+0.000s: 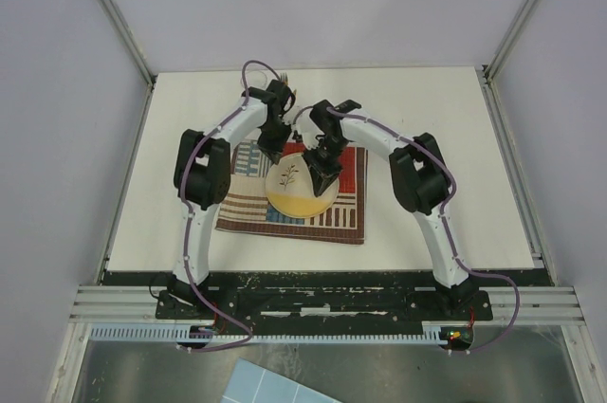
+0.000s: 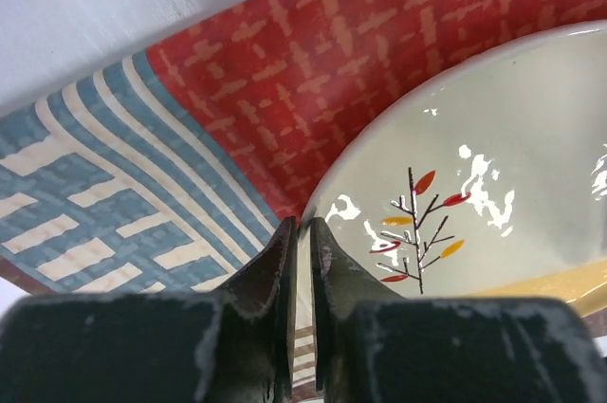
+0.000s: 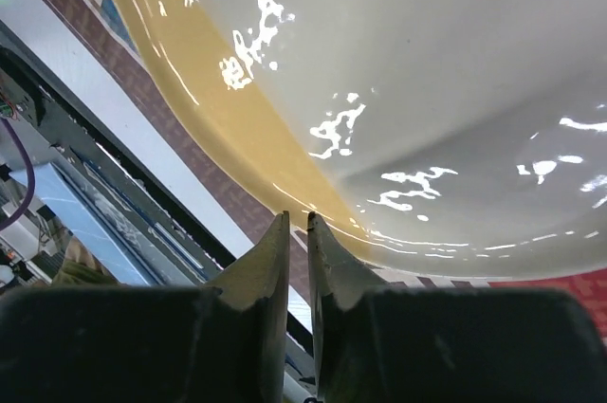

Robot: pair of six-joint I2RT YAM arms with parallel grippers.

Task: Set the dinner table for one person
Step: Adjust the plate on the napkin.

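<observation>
The left fingers [image 2: 270, 275] stand a thin slit apart, with striped cloth showing through the gap and nothing caught in it. Their tips sit right at the rim of the plate [image 2: 512, 137], though I cannot tell whether they touch it. The right fingers [image 3: 266, 270] are parted by the same sort of narrow slit, again with nothing between them, and their tips point at the plate's yellow-banded edge from just outside it.

The plate is glossy cream with a broad yellow band along its near side and a small painted twig (bare branches, red and orange leaves). It lies flat on a placemat [image 1: 245, 206] — a patchwork of red crosshatch, blue stripes and beige bars — with cloth showing to its left, right and near side.

From above, the left fingers come down at the plate's far-left rim and the right ones over its far-right part, the two wrists close together. The left arm [image 1: 204, 175] and right arm [image 1: 422, 180] are white with black joints.

The placemat lies on the white surface [image 1: 455, 223] — the dinner table. It spreads under everything, framed by metal rails [image 1: 322, 306], with the arm bases along its near edge. The mat lies toward that edge, between the two arms.
</observation>
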